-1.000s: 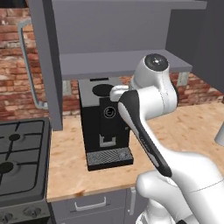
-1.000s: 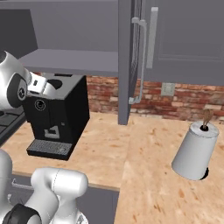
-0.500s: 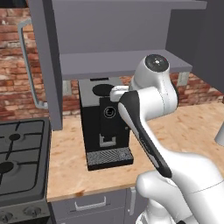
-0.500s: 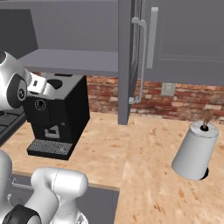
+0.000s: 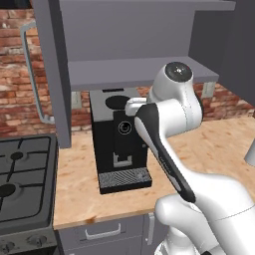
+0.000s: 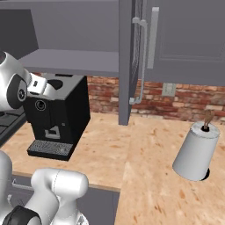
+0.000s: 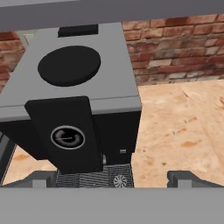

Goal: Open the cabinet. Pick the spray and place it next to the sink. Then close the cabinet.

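Brick-backed wooden counter [image 6: 145,149] carries a coffee machine [image 7: 74,109] below the wide-spread, empty tool [image 7: 112,178].

cabinet [image 5: 144,35]: top cut off by the upper edge; the open doors hide part of the inside, so I cannot tell what sits on the shelf [image 5: 139,74]
coffee machine [image 5: 119,142]: right side hidden behind the white arm in the left base view
claw [image 7: 112,179]: just the two finger tips peek up, spread wide apart
paper towel roll [image 6: 196,151]: foot partly sunk out of sight
stove [image 5: 25,174]: cut off at the left edge
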